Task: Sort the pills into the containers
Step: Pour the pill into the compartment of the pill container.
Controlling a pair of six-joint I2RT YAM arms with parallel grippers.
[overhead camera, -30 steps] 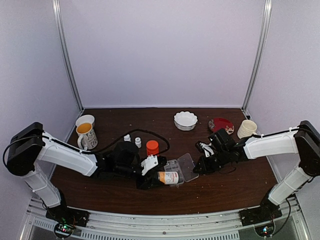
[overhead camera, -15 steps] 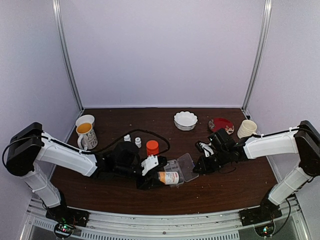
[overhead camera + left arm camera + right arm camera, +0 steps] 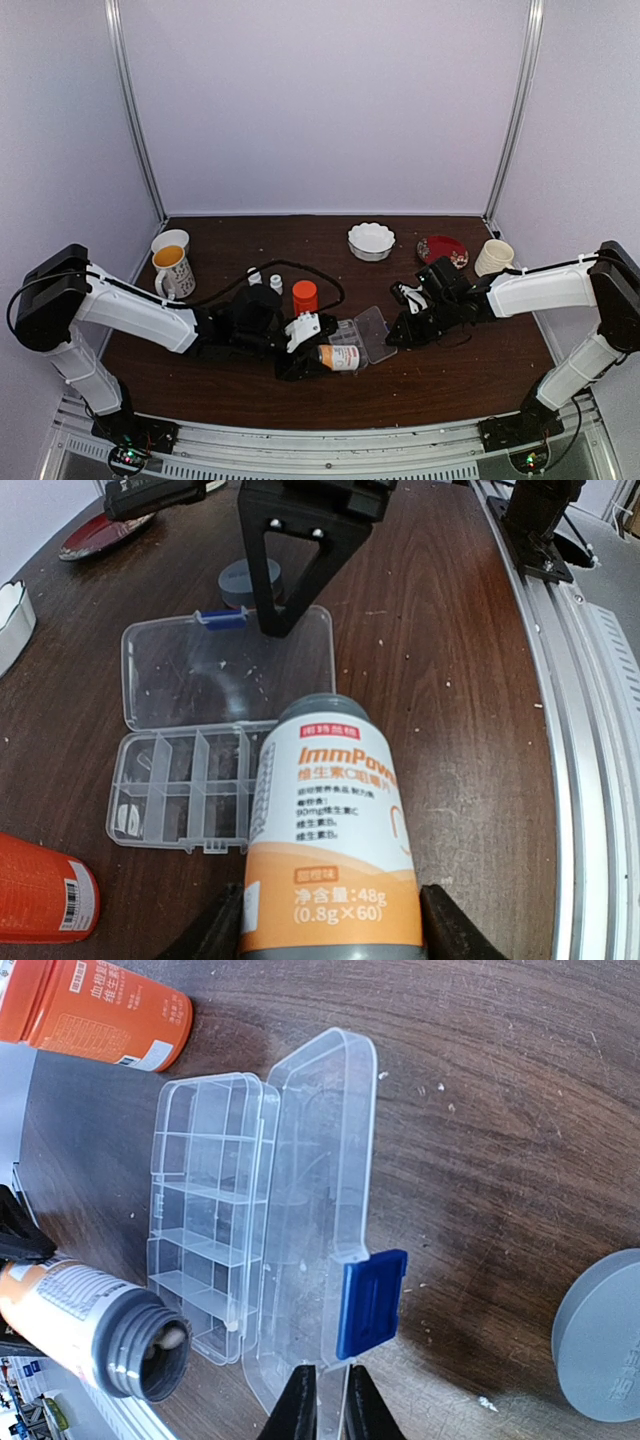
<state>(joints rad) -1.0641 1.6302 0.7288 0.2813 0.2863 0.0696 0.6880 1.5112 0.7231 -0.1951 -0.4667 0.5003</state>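
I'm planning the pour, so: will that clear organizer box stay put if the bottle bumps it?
Probably light and slide-prone: thin plastic organizer box, mostly empty, on a smooth table. The open lid likely flexes, though the right gripper seems to pinch its edge, which should anchor it. The uncapped bottle in the left gripper looks heavier.

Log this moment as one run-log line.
left tool: holds uncapped bottle, tipped, mouth at organizer cells | right tool: pinches open lid edge | grey cap: on table beside lid
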